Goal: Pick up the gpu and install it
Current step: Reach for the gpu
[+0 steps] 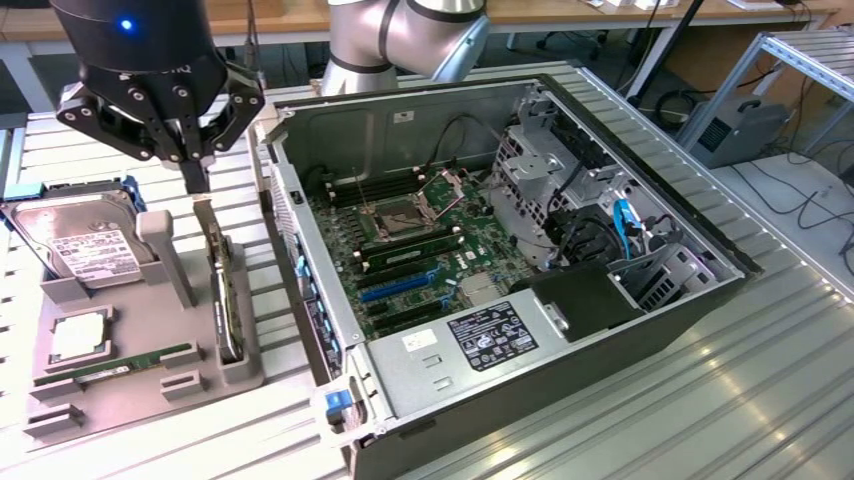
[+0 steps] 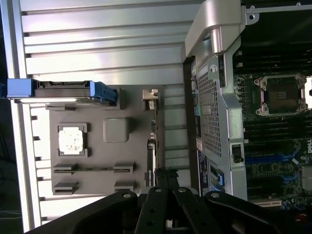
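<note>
Exterior view: your hand (image 1: 196,185) hangs clenched right above the gpu (image 1: 223,300), parked edge-up in the holder (image 1: 134,385) for easy pinching.

Bright, even light from overhead, and the metal table (image 1: 747,400) threw back pale streaks of glare. In the wrist view its slats washed out almost white, while the gripper (image 2: 165,171) sat near black in shadow. Soft shadows lay inside the computer case (image 1: 400,130).
</note>
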Available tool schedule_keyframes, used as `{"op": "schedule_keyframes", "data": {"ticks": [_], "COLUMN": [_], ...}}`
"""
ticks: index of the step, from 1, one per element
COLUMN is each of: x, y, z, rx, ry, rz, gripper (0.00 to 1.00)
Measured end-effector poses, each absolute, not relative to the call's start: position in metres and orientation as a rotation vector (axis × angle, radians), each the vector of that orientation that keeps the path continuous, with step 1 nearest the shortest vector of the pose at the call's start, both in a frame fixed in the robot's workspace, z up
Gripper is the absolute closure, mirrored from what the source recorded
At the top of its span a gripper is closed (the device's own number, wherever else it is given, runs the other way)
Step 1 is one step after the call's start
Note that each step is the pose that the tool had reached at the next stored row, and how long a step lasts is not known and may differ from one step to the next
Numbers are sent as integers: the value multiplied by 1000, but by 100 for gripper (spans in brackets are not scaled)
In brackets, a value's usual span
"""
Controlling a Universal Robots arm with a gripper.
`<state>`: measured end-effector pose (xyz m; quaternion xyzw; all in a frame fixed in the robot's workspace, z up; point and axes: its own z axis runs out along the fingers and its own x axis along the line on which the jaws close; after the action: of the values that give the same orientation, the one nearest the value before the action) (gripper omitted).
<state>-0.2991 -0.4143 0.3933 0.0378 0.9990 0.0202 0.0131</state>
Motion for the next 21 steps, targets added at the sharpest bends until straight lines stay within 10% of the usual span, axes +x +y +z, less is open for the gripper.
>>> {"op": "schedule_keyframes", "data": {"ticks": [21], "x": [-299], "y": [-430], "z": [393], "rx": [118], "ry": [3112], "rz": [56], "gripper": [89]}}
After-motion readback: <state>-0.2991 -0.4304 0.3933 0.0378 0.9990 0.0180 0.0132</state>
